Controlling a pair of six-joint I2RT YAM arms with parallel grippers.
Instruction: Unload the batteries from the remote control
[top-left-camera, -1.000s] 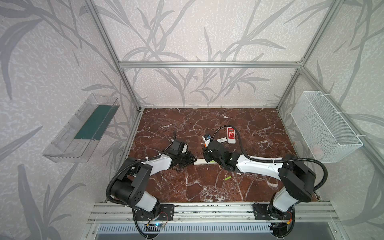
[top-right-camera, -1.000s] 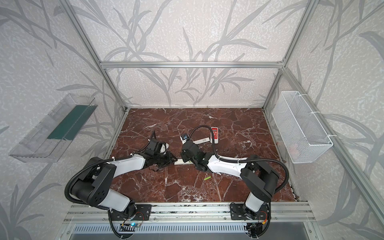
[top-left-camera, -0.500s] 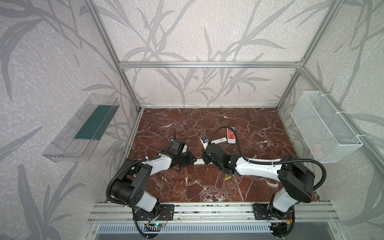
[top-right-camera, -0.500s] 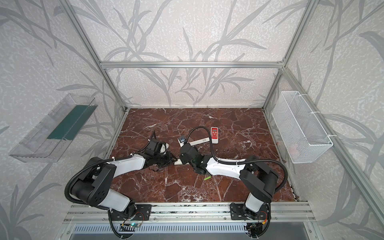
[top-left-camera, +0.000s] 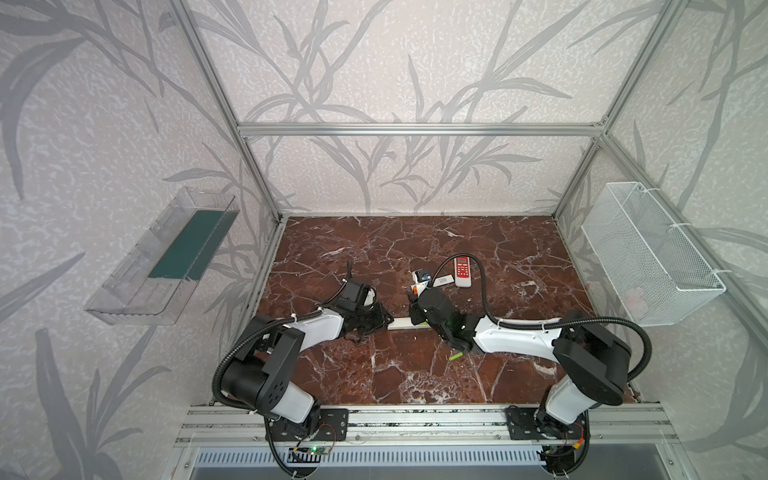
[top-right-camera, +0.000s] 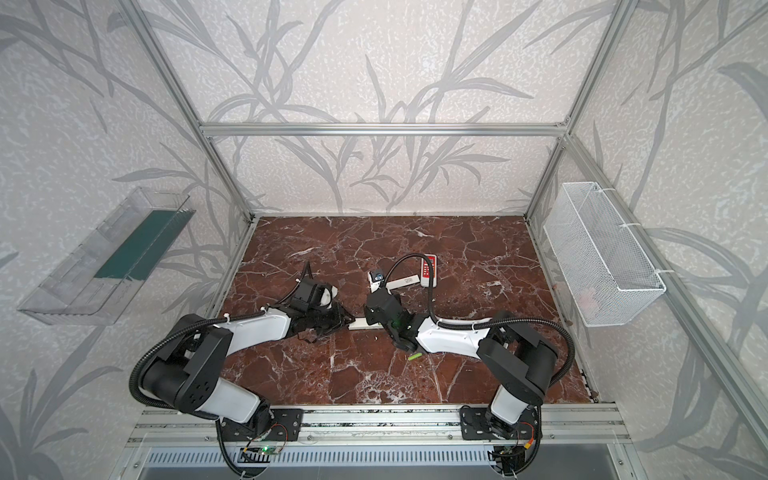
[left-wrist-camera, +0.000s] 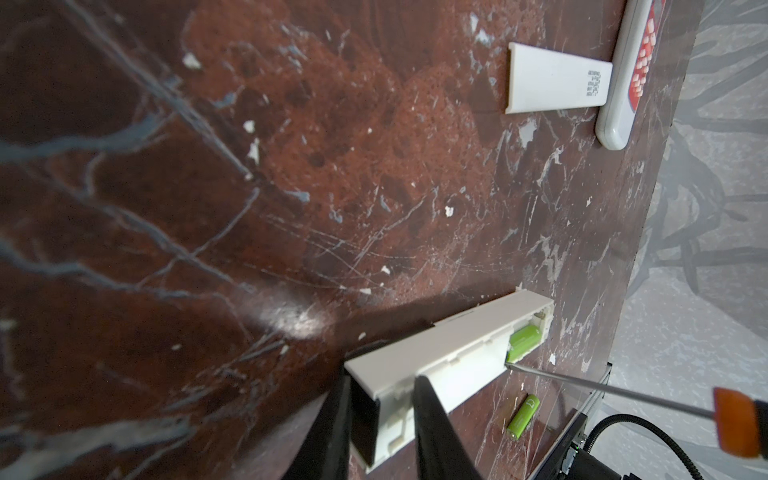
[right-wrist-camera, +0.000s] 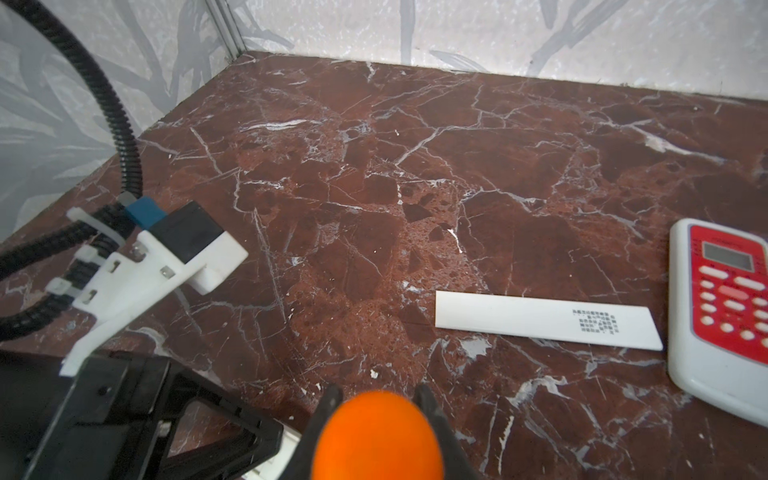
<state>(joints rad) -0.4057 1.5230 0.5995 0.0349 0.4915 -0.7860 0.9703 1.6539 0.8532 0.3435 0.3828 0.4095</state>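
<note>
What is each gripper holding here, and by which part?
Left gripper clamps the white remote at the end opposite its loaded battery. Right gripper grips the screwdriver by its orange handle.

Red-brown counter (top-left-camera: 374, 365), white-veined like marble! Lime-green batteries (left-wrist-camera: 649, 338), plain white remote (left-wrist-camera: 457, 338), bright orange tool handle (right-wrist-camera: 376, 436), red-faced second remote (right-wrist-camera: 723, 299), pale grey leaf-patterned walls (top-left-camera: 415, 62).

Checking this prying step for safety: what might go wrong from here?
The screwdriver tip against the battery in the white remote might slip and gouge the casing. That battery might pop out and roll, like the loose battery nearby. The left claw grips only the remote's end; prying might twist it.
</note>
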